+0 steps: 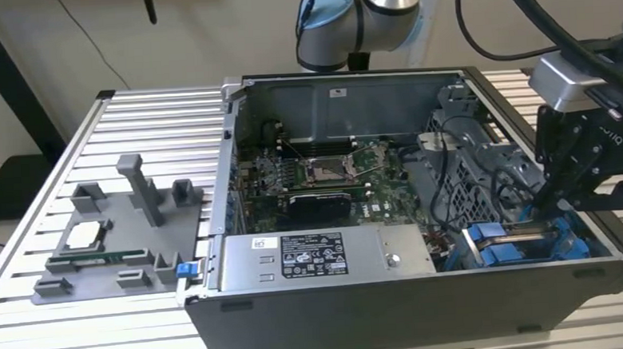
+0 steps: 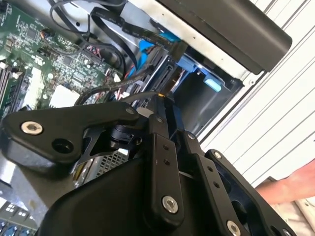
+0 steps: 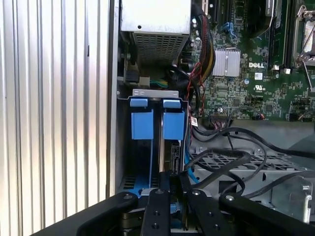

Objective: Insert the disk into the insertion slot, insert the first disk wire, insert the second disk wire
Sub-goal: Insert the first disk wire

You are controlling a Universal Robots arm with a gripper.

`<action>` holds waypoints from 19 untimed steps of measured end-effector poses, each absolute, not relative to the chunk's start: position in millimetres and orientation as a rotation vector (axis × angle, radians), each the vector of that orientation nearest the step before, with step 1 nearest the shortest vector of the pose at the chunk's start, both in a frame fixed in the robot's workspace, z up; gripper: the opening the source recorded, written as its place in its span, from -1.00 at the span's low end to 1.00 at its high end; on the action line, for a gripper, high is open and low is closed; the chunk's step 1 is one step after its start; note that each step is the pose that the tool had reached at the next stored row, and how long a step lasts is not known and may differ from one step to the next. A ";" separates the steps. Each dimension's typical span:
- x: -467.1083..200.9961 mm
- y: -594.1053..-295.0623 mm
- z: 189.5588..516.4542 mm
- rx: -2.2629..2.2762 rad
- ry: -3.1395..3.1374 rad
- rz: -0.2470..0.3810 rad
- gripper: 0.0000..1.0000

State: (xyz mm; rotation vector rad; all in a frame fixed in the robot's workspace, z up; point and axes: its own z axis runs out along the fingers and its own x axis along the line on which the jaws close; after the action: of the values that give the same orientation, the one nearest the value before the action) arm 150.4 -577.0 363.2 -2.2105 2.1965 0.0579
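My tool (image 3: 171, 175), drawn together on what I cannot tell, sits at the flat silver disk in its bright blue plastic carrier (image 3: 173, 125), seated in the grey metal insertion slot (image 3: 147, 92); I judge 1 risk: the loose black wires (image 3: 236, 147) just beside it snagging or skewing a connector.

**Surface check: mostly metal, some plastic**

The desk (image 1: 127, 112) is showing ribbed bare aluminium with a satin sheen. The case (image 1: 404, 313) is reading as matt grey sheet metal. Rails of the insertion slot (image 3: 140, 125) are looking like smooth bright-blue plastic. Links of the gripper (image 3: 172, 179) are looking matt black, with shiny metal screws. The cables (image 3: 231, 162) are showing glossy black sheathing. The power supply (image 1: 316, 258) is wearing a paper sticker on dull bare metal.
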 end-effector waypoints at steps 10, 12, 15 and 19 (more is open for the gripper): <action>154.2 -577.0 355.8 -2.194 2.180 0.101 -1.00; 154.3 -577.1 353.6 -2.188 2.174 0.112 -1.00; 155.5 -577.2 350.0 -2.191 2.167 0.116 -1.00; 159.7 -577.2 347.5 -2.222 2.138 0.118 -1.00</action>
State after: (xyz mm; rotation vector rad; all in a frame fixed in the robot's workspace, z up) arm 159.7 -577.2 347.5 -2.2215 2.1375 0.1177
